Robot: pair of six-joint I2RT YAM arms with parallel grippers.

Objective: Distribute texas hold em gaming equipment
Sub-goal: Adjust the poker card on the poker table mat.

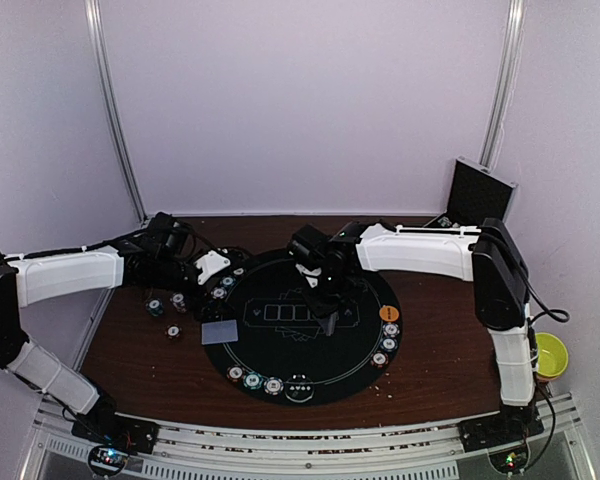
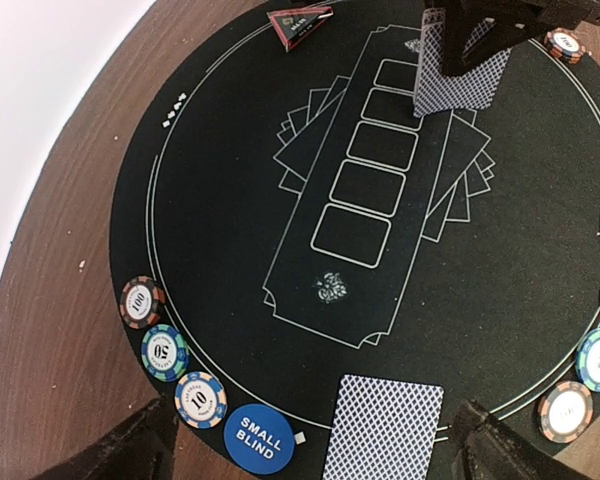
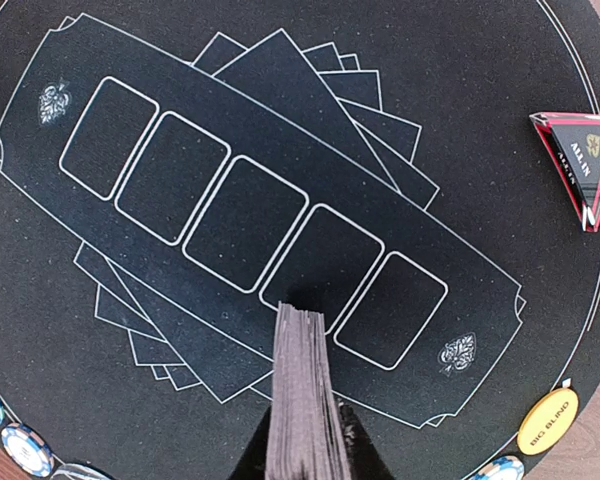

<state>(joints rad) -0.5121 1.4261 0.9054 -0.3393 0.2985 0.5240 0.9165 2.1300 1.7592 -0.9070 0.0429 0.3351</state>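
View from above: right claw (image 1: 329, 318) over the middle of the black mat (image 1: 310, 360); left claw (image 1: 218, 283) at the mat's left edge, spread wide, holding nothing. Left wrist: single card (image 2: 383, 425) face down at the mat's edge between the fingers (image 2: 130, 450), blue disc (image 2: 259, 438) and chips (image 2: 164, 352) just beside it — across the mat, deck of cards (image 2: 460, 80) pinched in the right claw. Right wrist: deck edge-on in the grip, above the printed boxes (image 3: 245, 225) — red triangle (image 3: 580, 160) and orange disc (image 3: 547, 420) to the right.

The deck of grey-backed cards (image 3: 298, 390) sits edge-on in the right gripper (image 1: 329, 318); 1 card (image 2: 385, 425) lies flat under the left gripper (image 2: 310, 420), blue disc (image 2: 259, 438) just beside it.
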